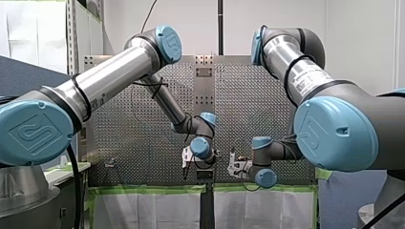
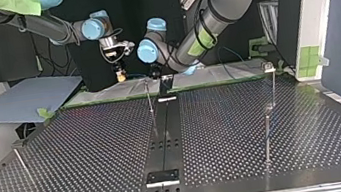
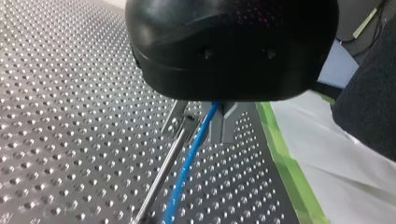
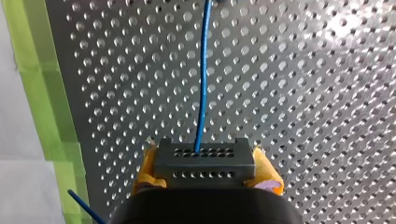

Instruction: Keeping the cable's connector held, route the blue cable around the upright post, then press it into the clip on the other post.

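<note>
Perforated grey metal table [image 4: 303, 93], green-taped edge [image 4: 42, 93] at nine o'clock of right gripper [image 4: 204, 161]. Thin blue cable [image 4: 202, 84]: runs toward twelve o'clock from dark connector block [image 4: 205, 170], clamped between yellow pads [image 4: 145, 165]. Left gripper [image 2: 155, 72]: grip cannot be told.

Your left arm [image 1: 110, 76] and right arm [image 1: 286, 57] are shiny silver tubes with round blue caps [image 1: 33, 131] at the joints, each stamped with a logo. Black cables [image 1: 82, 95] loop round them. Your right pincer [image 4: 205, 163] has yellow pads [image 4: 268, 175]. Behind your left pincer [image 3: 205, 119] sits a round black shell [image 3: 229, 46].
</note>
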Controlling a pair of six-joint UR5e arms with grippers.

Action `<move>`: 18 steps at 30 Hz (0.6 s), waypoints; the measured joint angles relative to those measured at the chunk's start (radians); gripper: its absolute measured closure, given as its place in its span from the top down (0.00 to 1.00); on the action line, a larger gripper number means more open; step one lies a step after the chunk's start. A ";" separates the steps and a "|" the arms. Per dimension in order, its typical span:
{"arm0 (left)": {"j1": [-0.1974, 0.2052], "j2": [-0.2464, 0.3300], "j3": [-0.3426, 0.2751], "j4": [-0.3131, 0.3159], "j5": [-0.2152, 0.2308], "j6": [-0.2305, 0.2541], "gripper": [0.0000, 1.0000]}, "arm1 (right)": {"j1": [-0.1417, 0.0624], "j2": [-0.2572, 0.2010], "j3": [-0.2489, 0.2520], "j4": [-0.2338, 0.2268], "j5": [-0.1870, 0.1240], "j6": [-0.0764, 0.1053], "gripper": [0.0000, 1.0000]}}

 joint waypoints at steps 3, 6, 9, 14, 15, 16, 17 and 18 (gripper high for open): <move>0.005 0.000 0.000 0.000 -0.006 -0.004 0.00 | -0.011 -0.004 -0.003 0.030 0.000 -0.001 0.00; 0.011 0.000 0.000 0.000 -0.008 -0.008 0.00 | -0.022 -0.014 -0.009 0.061 -0.001 -0.002 0.00; 0.016 0.000 0.000 -0.003 -0.007 -0.009 0.00 | -0.035 -0.035 -0.012 0.090 -0.003 -0.002 0.00; 0.024 0.000 0.000 -0.007 0.003 -0.001 0.00 | -0.055 -0.079 -0.013 0.140 -0.004 -0.016 0.00; 0.026 0.000 0.000 -0.009 0.005 0.002 0.00 | -0.059 -0.084 -0.013 0.150 -0.004 -0.021 0.00; 0.028 0.000 0.000 -0.013 0.007 0.004 0.00 | -0.064 -0.090 -0.013 0.163 -0.004 -0.028 0.00; 0.029 0.000 0.000 -0.016 0.008 0.006 0.00 | -0.068 -0.093 -0.013 0.173 -0.004 -0.032 0.00; 0.031 0.000 0.000 -0.019 0.009 0.007 0.00 | -0.071 -0.094 -0.013 0.182 -0.004 -0.036 0.00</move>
